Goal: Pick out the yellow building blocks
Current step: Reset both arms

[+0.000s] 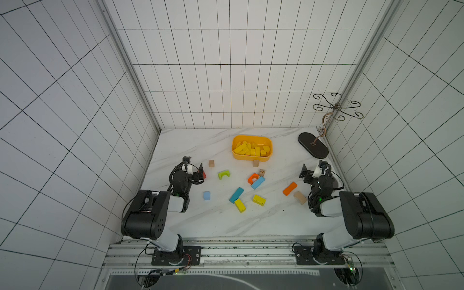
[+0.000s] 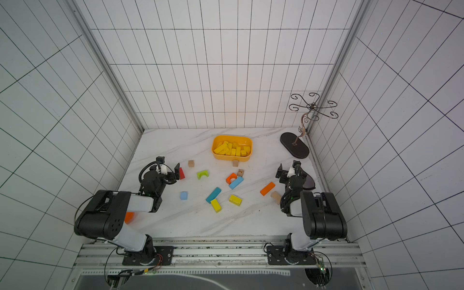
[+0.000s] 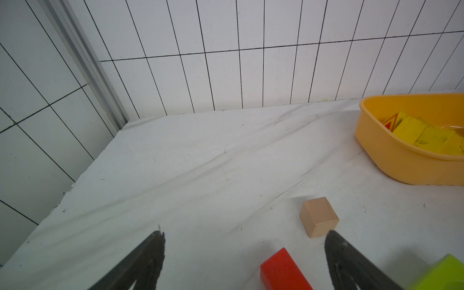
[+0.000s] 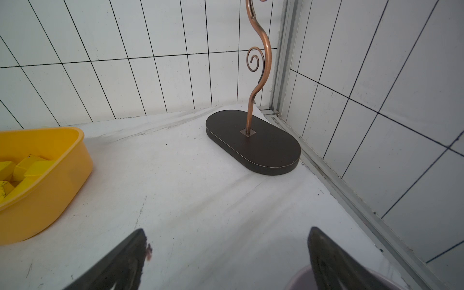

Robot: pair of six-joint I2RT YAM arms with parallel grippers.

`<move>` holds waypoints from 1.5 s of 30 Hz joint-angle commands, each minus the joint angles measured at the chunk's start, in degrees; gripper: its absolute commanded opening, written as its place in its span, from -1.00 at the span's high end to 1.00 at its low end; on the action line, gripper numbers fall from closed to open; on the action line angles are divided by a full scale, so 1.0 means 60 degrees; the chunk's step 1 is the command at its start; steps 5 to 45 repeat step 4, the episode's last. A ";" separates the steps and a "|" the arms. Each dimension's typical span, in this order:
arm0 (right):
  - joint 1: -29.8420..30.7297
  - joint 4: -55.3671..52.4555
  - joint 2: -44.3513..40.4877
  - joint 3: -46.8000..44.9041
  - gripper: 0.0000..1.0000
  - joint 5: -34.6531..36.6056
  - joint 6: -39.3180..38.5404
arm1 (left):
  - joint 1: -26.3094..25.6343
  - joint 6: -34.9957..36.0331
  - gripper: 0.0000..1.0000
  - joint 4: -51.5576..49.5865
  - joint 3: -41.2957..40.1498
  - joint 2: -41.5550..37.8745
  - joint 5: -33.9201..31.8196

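Two yellow building blocks lie loose on the marble table in both top views, one (image 1: 239, 205) next to a teal bar and one (image 1: 259, 200) to its right. Several more yellow blocks (image 1: 251, 148) fill the yellow-orange tub (image 1: 251, 157) at the back; they also show in the left wrist view (image 3: 424, 135). My left gripper (image 1: 193, 164) stands open at the left, low over the table, with a red block (image 3: 283, 271) lying between its jaws, untouched. My right gripper (image 1: 313, 166) stands open at the right with nothing in it (image 4: 228, 231).
A lime arch (image 1: 224, 174), orange arch (image 1: 253, 177), light-blue and teal bars, an orange bar (image 1: 289, 188) and plain wooden blocks (image 1: 211, 163) lie scattered. A dark-based wire stand (image 1: 313, 148) occupies the back right corner. A dark dish (image 2: 307, 182) sits by the right arm.
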 commanded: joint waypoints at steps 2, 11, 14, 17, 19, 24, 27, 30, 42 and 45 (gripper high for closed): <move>0.0080 0.0533 -0.0037 -0.0213 -0.98 -0.0035 0.0006 | 0.0028 -0.0115 -0.95 0.0007 0.0133 -0.0073 0.0122; 0.0076 0.0539 -0.0037 -0.0211 -0.98 -0.0035 0.0007 | 0.0028 -0.0113 -0.95 0.0007 0.0124 -0.0092 0.0131; 0.0076 0.0539 -0.0037 -0.0211 -0.98 -0.0035 0.0007 | 0.0028 -0.0113 -0.95 0.0007 0.0124 -0.0092 0.0131; 0.0076 0.0539 -0.0037 -0.0211 -0.98 -0.0035 0.0007 | 0.0028 -0.0113 -0.95 0.0007 0.0124 -0.0092 0.0131; 0.0076 0.0539 -0.0037 -0.0211 -0.98 -0.0035 0.0007 | 0.0028 -0.0113 -0.95 0.0007 0.0124 -0.0092 0.0131; 0.0076 0.0539 -0.0037 -0.0211 -0.98 -0.0035 0.0007 | 0.0028 -0.0113 -0.95 0.0007 0.0124 -0.0092 0.0131; 0.0076 0.0539 -0.0037 -0.0211 -0.98 -0.0035 0.0007 | 0.0028 -0.0113 -0.95 0.0007 0.0124 -0.0092 0.0131; 0.0076 0.0539 -0.0037 -0.0211 -0.98 -0.0035 0.0007 | 0.0028 -0.0113 -0.95 0.0007 0.0124 -0.0092 0.0131; 0.0076 0.0539 -0.0037 -0.0211 -0.98 -0.0035 0.0007 | 0.0028 -0.0113 -0.95 0.0007 0.0124 -0.0092 0.0131; 0.0076 0.0539 -0.0037 -0.0211 -0.98 -0.0035 0.0007 | 0.0028 -0.0113 -0.95 0.0007 0.0124 -0.0092 0.0131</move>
